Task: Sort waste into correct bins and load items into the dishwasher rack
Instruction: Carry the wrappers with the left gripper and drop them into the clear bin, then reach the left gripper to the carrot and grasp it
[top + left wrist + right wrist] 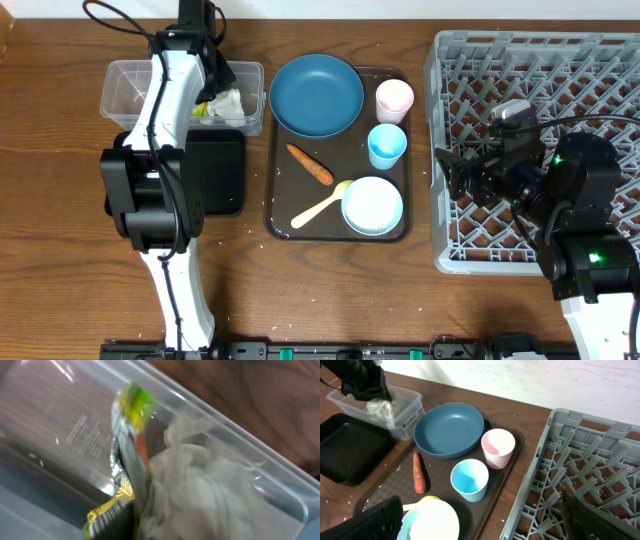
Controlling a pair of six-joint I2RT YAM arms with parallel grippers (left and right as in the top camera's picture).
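My left gripper (208,92) reaches into the clear tub (125,90) at the back left. In the blurred left wrist view it is opening at a crumpled white paper wrapper (200,485), with the yellow-green packet (127,420) pressed beside it. The black tray bin (215,170) lies in front of the tub. On the brown serving tray (278,222) sit the dark blue bowl (316,95), pink cup (394,98), light blue cup (387,145), white bowl (372,205), yellow spoon (318,210) and carrot piece (309,164). My right gripper (485,525) is open and empty above the left edge of the grey rack (540,60).
A few white rice grains lie on the serving tray near its front left corner (370,500). The left arm's body stands over the black tray's left side. The rack (580,460) fills the right of the table.
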